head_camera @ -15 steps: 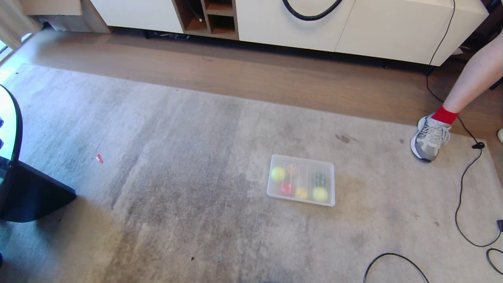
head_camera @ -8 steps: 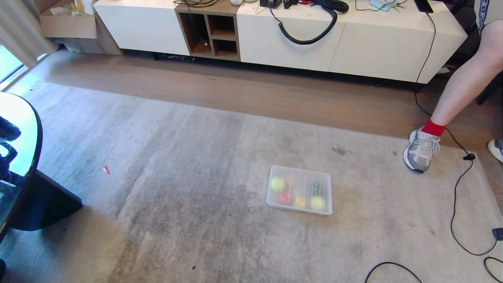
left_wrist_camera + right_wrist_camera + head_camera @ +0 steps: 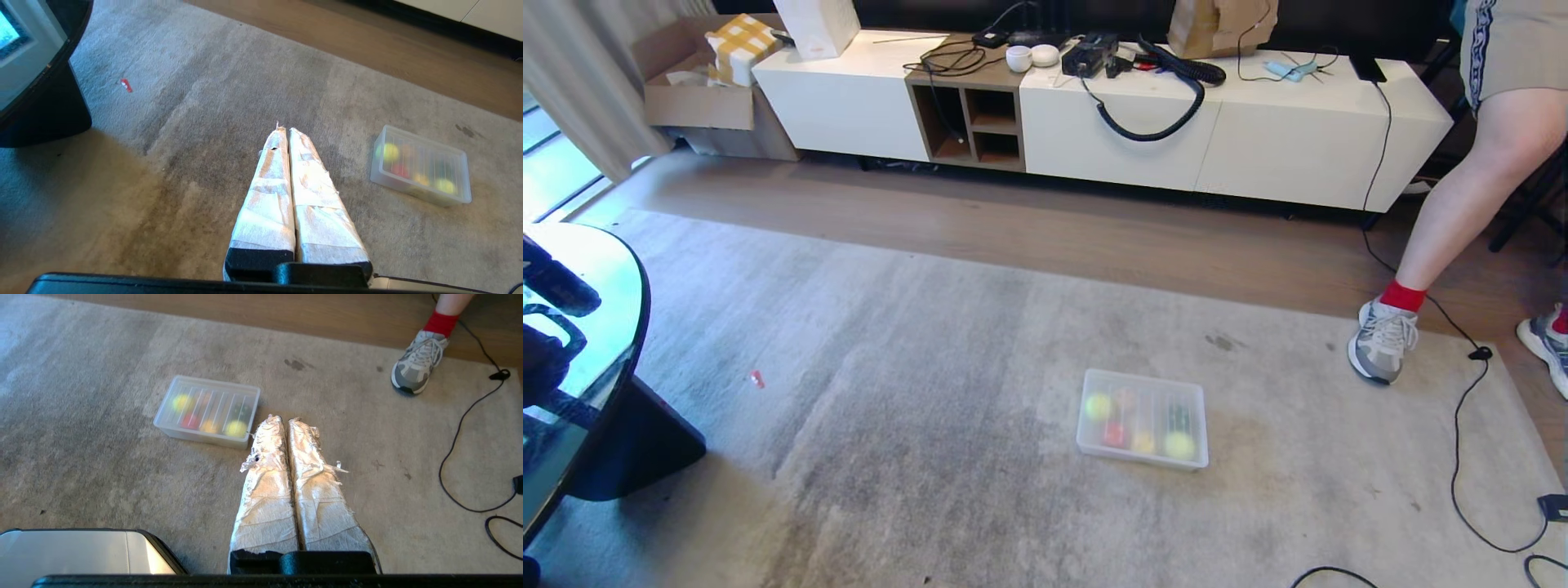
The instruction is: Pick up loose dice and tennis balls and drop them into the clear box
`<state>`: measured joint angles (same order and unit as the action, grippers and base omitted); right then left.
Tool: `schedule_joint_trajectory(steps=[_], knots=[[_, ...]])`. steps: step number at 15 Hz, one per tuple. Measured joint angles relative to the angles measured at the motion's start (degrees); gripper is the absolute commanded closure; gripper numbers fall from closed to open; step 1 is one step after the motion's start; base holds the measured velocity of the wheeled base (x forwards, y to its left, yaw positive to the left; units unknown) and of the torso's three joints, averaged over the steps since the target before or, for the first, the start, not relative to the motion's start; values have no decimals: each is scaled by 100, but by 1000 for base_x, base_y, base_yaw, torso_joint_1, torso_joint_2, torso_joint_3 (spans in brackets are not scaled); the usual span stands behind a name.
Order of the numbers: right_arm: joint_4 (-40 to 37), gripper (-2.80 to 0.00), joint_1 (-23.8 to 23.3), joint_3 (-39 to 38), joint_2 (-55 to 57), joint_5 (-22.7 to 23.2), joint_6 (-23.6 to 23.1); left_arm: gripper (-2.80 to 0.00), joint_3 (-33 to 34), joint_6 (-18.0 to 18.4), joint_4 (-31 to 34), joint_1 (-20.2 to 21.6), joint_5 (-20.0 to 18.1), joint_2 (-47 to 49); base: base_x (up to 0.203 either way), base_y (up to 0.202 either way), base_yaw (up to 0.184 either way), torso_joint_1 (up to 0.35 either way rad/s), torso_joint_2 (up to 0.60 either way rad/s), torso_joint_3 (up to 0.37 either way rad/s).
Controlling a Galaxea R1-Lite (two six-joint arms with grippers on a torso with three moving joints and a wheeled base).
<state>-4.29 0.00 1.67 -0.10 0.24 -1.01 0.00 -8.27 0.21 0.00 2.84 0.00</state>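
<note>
The clear box [image 3: 1141, 457] lies on the grey carpet, right of the middle in the head view. Ribbed lines run across its translucent top. Blurred through it are two tennis balls [image 3: 1098, 406] [image 3: 1178, 444] and dice: red [image 3: 1114, 434], yellow [image 3: 1143, 442], dark green [image 3: 1178, 415]. No loose dice or balls show on the carpet. My left gripper [image 3: 288, 130] hangs shut and empty above the carpet, left of the box [image 3: 416, 194]. My right gripper [image 3: 286, 418] is shut and empty, near the box's [image 3: 200, 437] right end. Neither arm is in the head view.
A black round table [image 3: 596, 327] stands at the left edge. A small red scrap [image 3: 757, 379] lies on the carpet. A person's leg and shoe [image 3: 1380, 351] stand at the carpet's right edge, with black cables [image 3: 1458, 441] trailing there. A low white cabinet [image 3: 1298, 139] lines the far wall.
The head camera has tilted upward, so the whole scene has slid down and the cabinet top has come into view. The box and both grippers have kept still.
</note>
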Motion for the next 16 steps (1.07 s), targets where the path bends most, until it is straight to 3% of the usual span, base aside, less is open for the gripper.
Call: schedule_joint_trajectory(steps=[13, 16], knots=[[0, 0, 0, -2, 0, 0, 0, 0, 0, 2, -3, 0, 0, 0, 0, 0, 0, 2, 3, 203], [-1, 0, 0, -2, 0, -2, -1, 0, -2, 140, 9, 0, -34, 0, 0, 0, 0, 4, 1, 208]])
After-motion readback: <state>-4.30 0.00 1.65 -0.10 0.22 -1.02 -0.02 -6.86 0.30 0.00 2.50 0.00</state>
